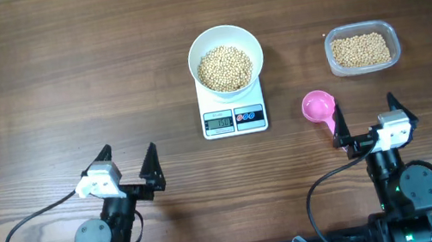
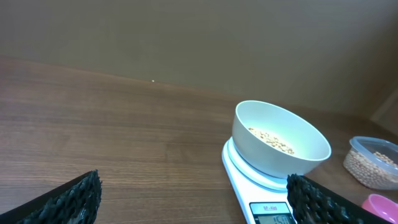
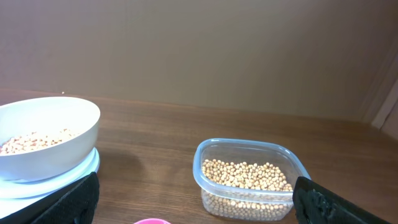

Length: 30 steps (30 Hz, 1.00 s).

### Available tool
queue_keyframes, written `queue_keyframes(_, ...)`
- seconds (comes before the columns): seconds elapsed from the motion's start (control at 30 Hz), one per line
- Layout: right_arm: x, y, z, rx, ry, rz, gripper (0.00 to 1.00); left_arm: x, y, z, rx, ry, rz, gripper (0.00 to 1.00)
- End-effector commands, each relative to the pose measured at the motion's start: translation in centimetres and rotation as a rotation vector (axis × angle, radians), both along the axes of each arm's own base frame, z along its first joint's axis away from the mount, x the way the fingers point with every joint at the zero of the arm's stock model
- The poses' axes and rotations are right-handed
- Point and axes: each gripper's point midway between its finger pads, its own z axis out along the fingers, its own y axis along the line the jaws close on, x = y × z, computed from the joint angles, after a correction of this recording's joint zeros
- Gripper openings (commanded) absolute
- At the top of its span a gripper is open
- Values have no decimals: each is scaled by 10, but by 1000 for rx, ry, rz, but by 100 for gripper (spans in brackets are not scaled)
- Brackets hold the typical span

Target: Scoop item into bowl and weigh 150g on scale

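Note:
A white bowl (image 1: 223,43) holding pale-tan beans (image 1: 224,68) stands on the white scale (image 1: 234,118), whose display is lit. The bowl (image 2: 280,140) and scale (image 2: 261,202) show right of centre in the left wrist view; the bowl (image 3: 43,137) sits at the left in the right wrist view. More beans (image 1: 359,49) lie in a clear tub (image 3: 249,177). My left gripper (image 1: 130,167) is open near the table's front left, nothing between its fingers. My right gripper (image 1: 364,118) is open at the front right, empty, just to the right of a pink scoop (image 1: 319,108).
The pink scoop lies on the wood between the scale and the clear tub (image 1: 363,47), its rim just visible at the bottom of the right wrist view (image 3: 152,221). Black cables loop from both grippers down to the front edge.

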Motion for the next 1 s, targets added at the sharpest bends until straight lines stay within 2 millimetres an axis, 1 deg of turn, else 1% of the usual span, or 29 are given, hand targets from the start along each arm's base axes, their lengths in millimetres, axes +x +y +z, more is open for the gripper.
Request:
queue_keyframes(0.0, -1, -1, 3, 1, -12, -1, 100, 1, 7, -2, 1, -1, 37, 100)
queue_keyframes(0.1, -1, -1, 3, 1, -12, -1, 100, 1, 9, -3, 2, 1, 48, 100)
queue_keyframes(0.17, -1, -1, 3, 1, -12, -1, 100, 2, 9, -3, 34, -5, 48, 100)
queue_keyframes(0.23, -1, -1, 3, 1, -12, -1, 100, 1, 9, -3, 93, -17, 43, 100)
queue_keyframes(0.37, -1, -1, 3, 1, -12, -1, 100, 1, 9, -3, 263, -50, 32, 100)
queue_keyframes(0.43, -1, -1, 3, 1, -12, -1, 100, 2, 9, -3, 311, -60, 30, 100)
queue_keyframes(0.53, -1, -1, 3, 1, -12, -1, 100, 2, 11, -3, 340, -63, 40, 100)
queue_keyframes(0.7, -1, -1, 3, 1, -12, -1, 100, 3, 23, -5, 347, -44, 108, 100)
queue_keyframes(0.9, -1, -1, 3, 1, -12, -1, 100, 4, 48, -3, 348, -26, 254, 100)
queue_keyframes(0.97, -1, -1, 3, 1, -12, -1, 100, 4, 52, -3, 347, -23, 271, 100)
